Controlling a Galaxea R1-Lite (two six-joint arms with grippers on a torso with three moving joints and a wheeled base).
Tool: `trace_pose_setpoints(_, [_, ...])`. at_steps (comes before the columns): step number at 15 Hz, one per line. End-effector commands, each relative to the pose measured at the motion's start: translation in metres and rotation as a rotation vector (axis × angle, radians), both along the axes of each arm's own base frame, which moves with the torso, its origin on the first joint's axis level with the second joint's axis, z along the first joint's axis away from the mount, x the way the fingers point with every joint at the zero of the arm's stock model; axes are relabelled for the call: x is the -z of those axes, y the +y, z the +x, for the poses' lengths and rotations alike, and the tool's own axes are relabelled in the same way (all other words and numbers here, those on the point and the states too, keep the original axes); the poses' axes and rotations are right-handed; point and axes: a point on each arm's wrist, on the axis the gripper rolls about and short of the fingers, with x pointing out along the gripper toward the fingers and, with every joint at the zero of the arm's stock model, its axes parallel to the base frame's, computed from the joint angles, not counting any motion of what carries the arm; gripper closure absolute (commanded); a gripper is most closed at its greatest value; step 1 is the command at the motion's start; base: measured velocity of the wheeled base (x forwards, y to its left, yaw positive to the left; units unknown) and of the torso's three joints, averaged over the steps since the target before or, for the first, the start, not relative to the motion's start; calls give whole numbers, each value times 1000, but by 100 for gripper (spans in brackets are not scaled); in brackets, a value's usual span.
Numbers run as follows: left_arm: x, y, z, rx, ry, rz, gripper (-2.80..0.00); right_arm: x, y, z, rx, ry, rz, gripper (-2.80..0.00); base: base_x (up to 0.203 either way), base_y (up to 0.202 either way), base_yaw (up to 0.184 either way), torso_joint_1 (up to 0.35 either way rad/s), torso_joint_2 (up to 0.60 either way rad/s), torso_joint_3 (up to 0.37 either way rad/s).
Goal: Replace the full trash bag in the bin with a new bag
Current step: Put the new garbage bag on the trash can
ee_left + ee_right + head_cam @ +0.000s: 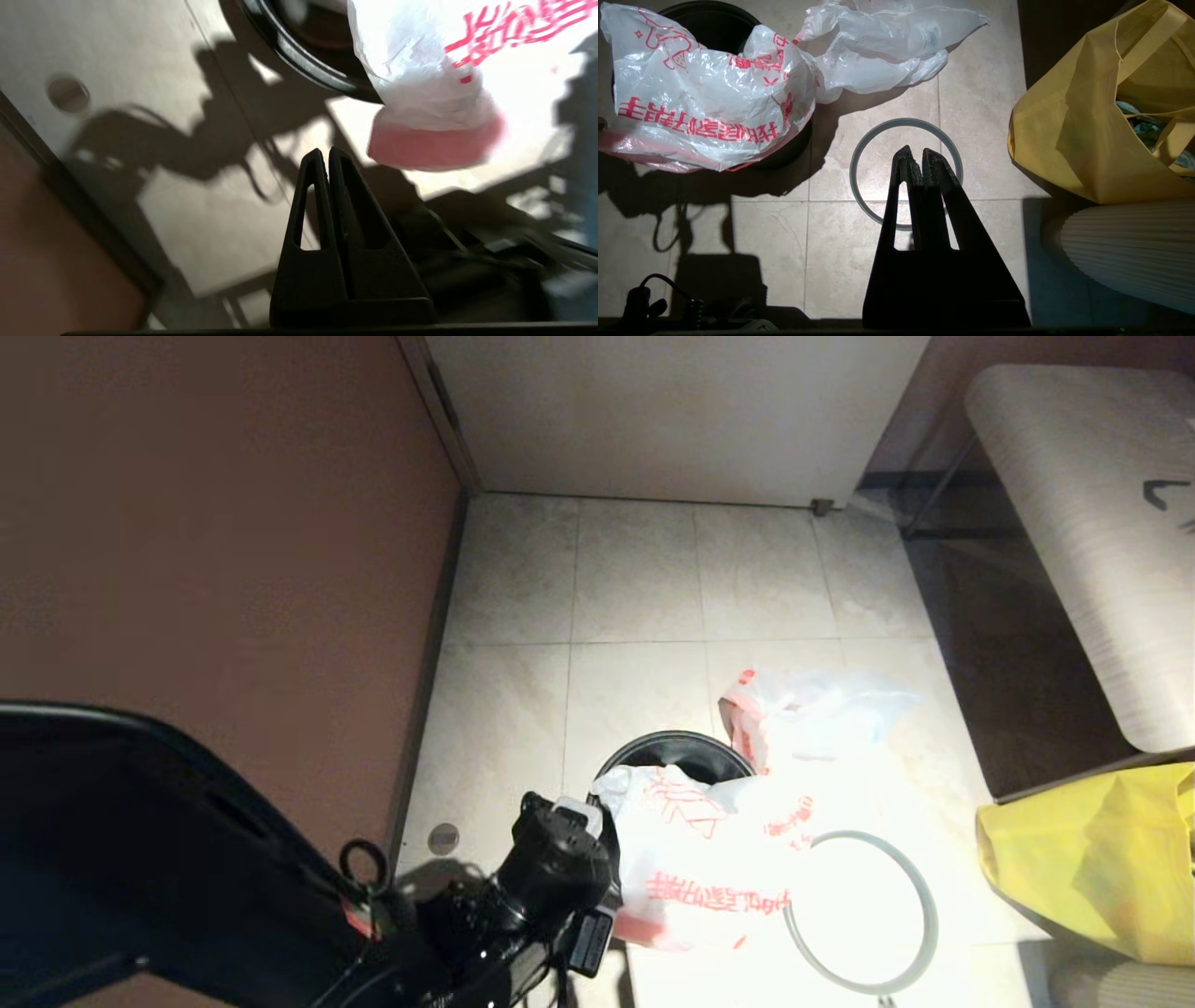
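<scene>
Black left gripper (pixel 323 156) is hovering low at the left beside the bin (pixel 674 753), jaws pressed together, gripping nothing; new bag (pixel 709 854) is draping over the bin's near rim and hanging outside the bin; full bag (pixel 812 714) is lying on the floor just behind the bin; grey hoop (pixel 864 910) is lying flat alongside; right gripper (pixel 916 156) is hanging above the hoop, jaws closed and empty; yellow bag (pixel 1097 859) is sitting far right.

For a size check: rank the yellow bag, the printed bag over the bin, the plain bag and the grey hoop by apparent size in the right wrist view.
1. Yellow bag, cut off by the frame edge.
2. Printed bag, nearly as large, so the top two are unsure.
3. Plain bag.
4. Grey hoop, partly hidden behind the right gripper.
</scene>
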Motion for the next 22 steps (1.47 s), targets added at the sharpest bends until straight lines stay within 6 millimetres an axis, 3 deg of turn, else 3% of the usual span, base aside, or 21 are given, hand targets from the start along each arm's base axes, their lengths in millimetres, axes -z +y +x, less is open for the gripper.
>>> trace_pose_setpoints(1, [36, -8, 1, 31, -125, -26, 0, 0, 0, 0, 0, 1, 0, 0, 0, 0, 0, 0, 0, 0])
trace_pose_setpoints(2, [47, -7, 0, 47, -147, 8, 0, 0, 0, 0, 0, 1, 0, 0, 0, 0, 0, 0, 0, 0])
trace_pose_setpoints(3, [56, -8, 0, 60, -159, 33, -280, 0, 0, 0, 0, 1, 0, 0, 0, 0, 0, 0, 0, 0])
trace_pose_setpoints(6, [73, -15, 4, 110, -228, 58, -280, 0, 0, 0, 0, 1, 0, 0, 0, 0, 0, 0, 0, 0])
trace_pose_setpoints(9, [83, -21, -7, 186, -286, 81, -280, 0, 0, 0, 0, 1, 0, 0, 0, 0, 0, 0, 0, 0])
trace_pose_setpoints(17, [81, -4, -23, 168, -320, 69, -280, 0, 0, 0, 0, 1, 0, 0, 0, 0, 0, 0, 0, 0])
trace_pose_setpoints(22, [95, 2, -52, 250, -245, 146, -280, 0, 0, 0, 0, 1, 0, 0, 0, 0, 0, 0, 0, 0])
